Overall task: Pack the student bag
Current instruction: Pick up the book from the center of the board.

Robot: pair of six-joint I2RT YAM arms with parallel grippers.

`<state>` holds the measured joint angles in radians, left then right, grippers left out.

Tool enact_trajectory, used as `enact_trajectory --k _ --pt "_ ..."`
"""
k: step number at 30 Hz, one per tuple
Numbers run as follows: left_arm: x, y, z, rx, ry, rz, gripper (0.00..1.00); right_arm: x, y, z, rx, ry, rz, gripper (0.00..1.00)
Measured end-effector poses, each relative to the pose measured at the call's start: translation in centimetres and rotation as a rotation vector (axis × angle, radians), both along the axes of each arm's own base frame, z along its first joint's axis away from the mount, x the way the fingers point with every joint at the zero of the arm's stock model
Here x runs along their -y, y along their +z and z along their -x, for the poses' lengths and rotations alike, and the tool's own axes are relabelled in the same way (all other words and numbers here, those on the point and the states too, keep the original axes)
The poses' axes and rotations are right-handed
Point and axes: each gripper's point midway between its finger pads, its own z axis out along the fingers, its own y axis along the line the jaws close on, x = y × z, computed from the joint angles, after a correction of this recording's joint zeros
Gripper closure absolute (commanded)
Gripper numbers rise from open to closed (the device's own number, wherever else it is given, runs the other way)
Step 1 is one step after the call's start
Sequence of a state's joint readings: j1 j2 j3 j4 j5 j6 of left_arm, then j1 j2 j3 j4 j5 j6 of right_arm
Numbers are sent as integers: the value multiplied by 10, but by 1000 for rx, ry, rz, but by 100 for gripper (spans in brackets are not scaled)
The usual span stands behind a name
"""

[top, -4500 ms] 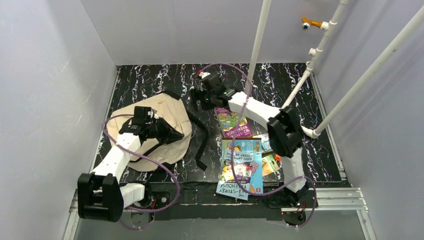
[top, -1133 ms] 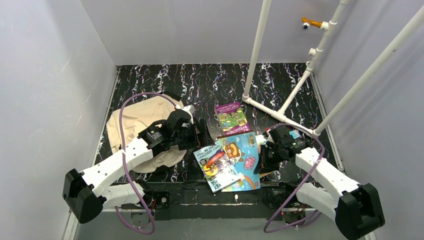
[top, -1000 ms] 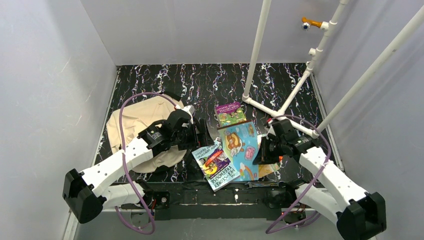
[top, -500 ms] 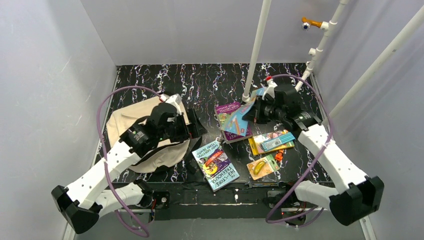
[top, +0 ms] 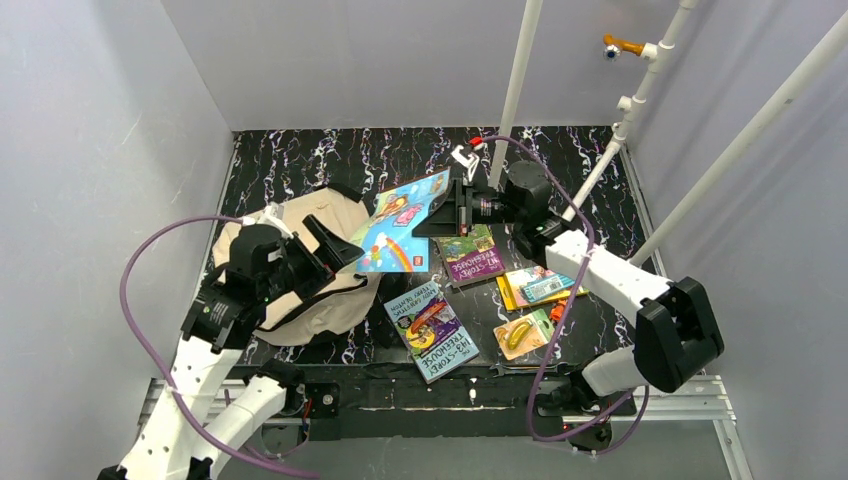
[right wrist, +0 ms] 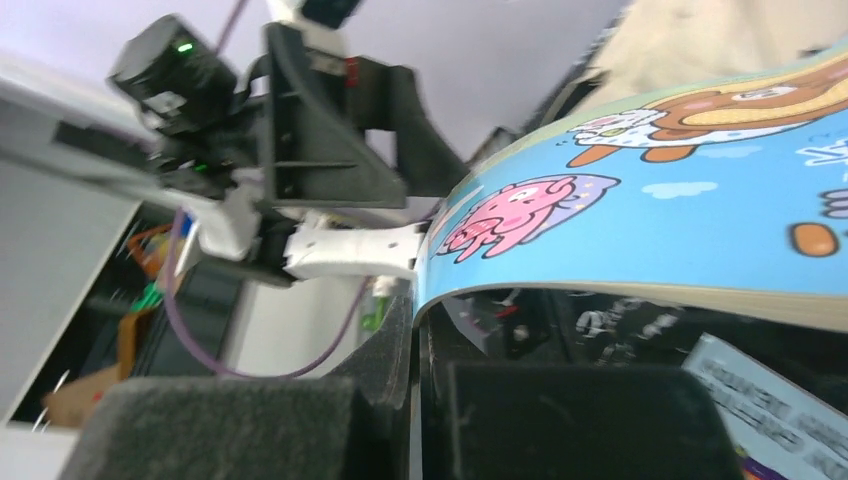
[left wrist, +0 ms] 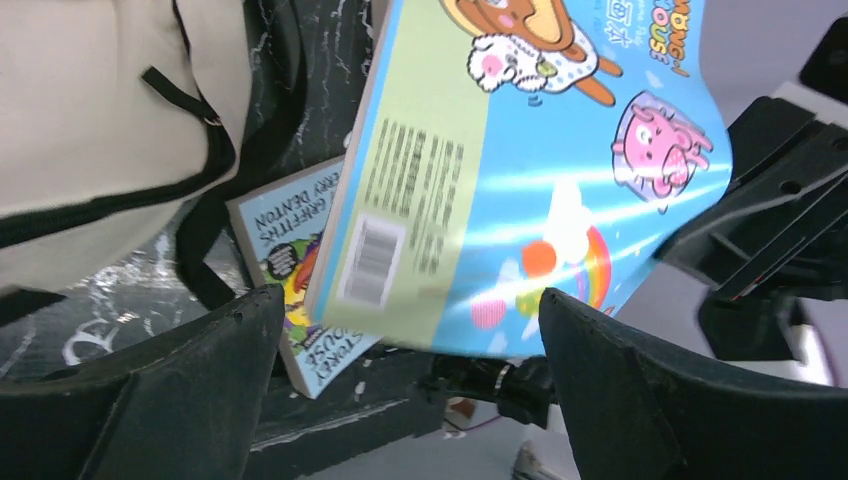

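A: Top external: pinched shut in the right gripper [top: 447, 205]?
B: Blue picture book [top: 400, 222], by its edge, aloft.
A: Left gripper [top: 335, 250]?
B: Spread wide, just beside the book, above the beige student bag [top: 320, 308] lying left on the table [top: 560, 160].

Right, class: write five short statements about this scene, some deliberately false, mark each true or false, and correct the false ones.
1. The right gripper is shut on the blue book. True.
2. The left gripper grips the strap of the student bag. False: it is open and holds nothing.
3. The blue book lies flat on the table. False: it is held up in the air.
4. A purple book lies on the table. True.
5. The student bag is on the right arm's side. False: it is on the left arm's side.
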<state>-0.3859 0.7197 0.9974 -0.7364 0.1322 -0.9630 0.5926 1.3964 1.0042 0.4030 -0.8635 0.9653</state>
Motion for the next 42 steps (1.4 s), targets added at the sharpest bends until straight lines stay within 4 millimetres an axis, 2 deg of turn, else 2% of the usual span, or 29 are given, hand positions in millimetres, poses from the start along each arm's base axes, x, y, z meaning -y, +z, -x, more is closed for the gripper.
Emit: enact_trajectory --k 4,7,11,13,16,20,23,25,29,31,34,38,42 --pt "1 3 5 -19 48 83 2 -12 22 25 -9 130 -123 99" --pt "8 -5 1 -28 82 179 2 -14 32 36 -37 200 -195 99" --pt "18 -20 -9 4 119 343 10 -17 36 47 -73 273 -239 99" --pt "21 -22 -13 38 132 415 16 -15 35 53 -86 301 -247 99" --pt "21 -11 -16 102 149 502 23 -13 34 59 -88 325 -253 99" --pt "14 16 -19 205 179 597 31 -11 32 62 -77 334 -259 99" --pt "11 24 -22 230 205 646 43 -11 27 61 -65 329 -248 99" --pt "10 26 -24 228 216 666 46 -13 20 58 -57 321 -227 99" --pt "8 31 -25 245 227 683 56 -20 -12 46 -94 277 -123 99" --pt "7 33 -26 259 230 677 67 -21 -29 40 -118 250 -62 99" --pt "5 34 -25 275 229 645 70 -22 -46 36 -140 231 0 99" --pt "3 42 -21 293 207 553 73 -24 -51 36 -140 228 27 99" --pt "2 56 -19 311 172 441 90 -26 -41 36 -106 243 17 98"
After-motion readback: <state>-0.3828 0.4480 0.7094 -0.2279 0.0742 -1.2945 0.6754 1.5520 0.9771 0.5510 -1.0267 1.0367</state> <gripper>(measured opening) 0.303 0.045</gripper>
